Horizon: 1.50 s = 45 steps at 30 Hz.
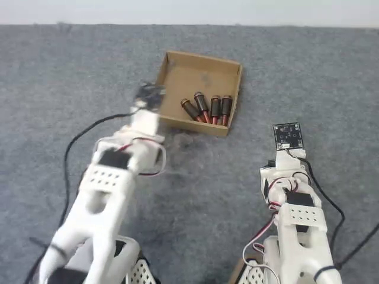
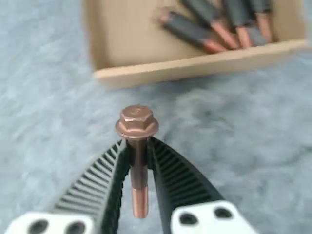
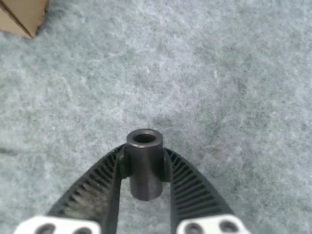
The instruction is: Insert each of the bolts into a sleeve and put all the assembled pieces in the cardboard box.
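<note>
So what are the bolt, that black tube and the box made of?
The bolt looks like metal with a shiny copper-coloured finish; its hex head glints. The black tube, a sleeve, seems to be dark matte metal, though hard plastic is possible. The box is plain brown cardboard, dull and flat-walled.

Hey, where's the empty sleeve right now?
In the right wrist view, the sleeve sits clamped in the right gripper over the grey carpet, apart from the cardboard box.

A copper-coloured flanged hex bolt is clamped by its shank in the left gripper near the open cardboard box holding four dark-sleeved assembled pieces side by side, while the right gripper grips a dark sleeve.
</note>
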{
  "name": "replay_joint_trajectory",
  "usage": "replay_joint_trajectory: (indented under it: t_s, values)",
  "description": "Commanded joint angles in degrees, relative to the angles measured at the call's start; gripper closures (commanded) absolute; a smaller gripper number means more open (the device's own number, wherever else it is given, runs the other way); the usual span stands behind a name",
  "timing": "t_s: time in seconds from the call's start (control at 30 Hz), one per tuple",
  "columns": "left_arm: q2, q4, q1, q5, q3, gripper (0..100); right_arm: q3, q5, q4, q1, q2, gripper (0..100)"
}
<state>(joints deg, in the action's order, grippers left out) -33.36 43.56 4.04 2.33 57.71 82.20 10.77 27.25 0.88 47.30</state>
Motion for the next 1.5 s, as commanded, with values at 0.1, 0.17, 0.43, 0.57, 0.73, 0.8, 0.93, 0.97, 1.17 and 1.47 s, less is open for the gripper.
replay_joint_trajectory:
  t_s: [0.1, 0.17, 0.43, 0.57, 0.73, 0.8, 0.93, 0.97, 1.17, 1.47]
  values:
    - [-16.0, -4.92, -11.43, -4.4, 11.3, 99, -1.05, 1.05, -1.36, -6.02, 2.15, 99.0]
    - [-18.99, -5.36, -15.03, -5.19, 14.46, 99, -1.05, 0.7, -1.36, -8.75, 2.15, 99.0]
    - [-28.13, -5.19, -30.77, -6.95, 24.31, 99, -0.79, 0.79, -9.89, -18.86, 2.24, 98.9]
    - [-32.44, -5.1, -36.31, -7.03, 26.95, 99, -1.23, 1.05, -20.88, -23.43, 2.15, 98.9]
    - [-38.59, -5.01, -36.4, -7.12, 30.11, 99, 0.09, 1.05, -36.18, -30.02, 1.54, 98.9]
    - [-40.97, -5.01, -36.4, -7.3, 31.16, 99, 0.97, 1.05, -40.13, -32.4, 1.54, 98.9]
    - [-45.01, -4.92, -36.4, -7.38, 33.19, 99, 1.23, 1.05, -43.65, -34.33, 1.54, 98.9]
    - [-45.89, -4.75, -36.4, -7.38, 33.54, 99, 0.97, 1.05, -43.65, -34.24, 1.54, 98.9]
    - [-50.73, 0.0, -35.34, -7.21, 33.89, 99, -1.58, 0.79, -43.74, -33.98, -5.23, 99.0]
    - [-55.38, 2.02, -34.81, -7.21, 35.21, 99, -12.04, 0.62, -70.37, -33.1, -35.21, 99.1]
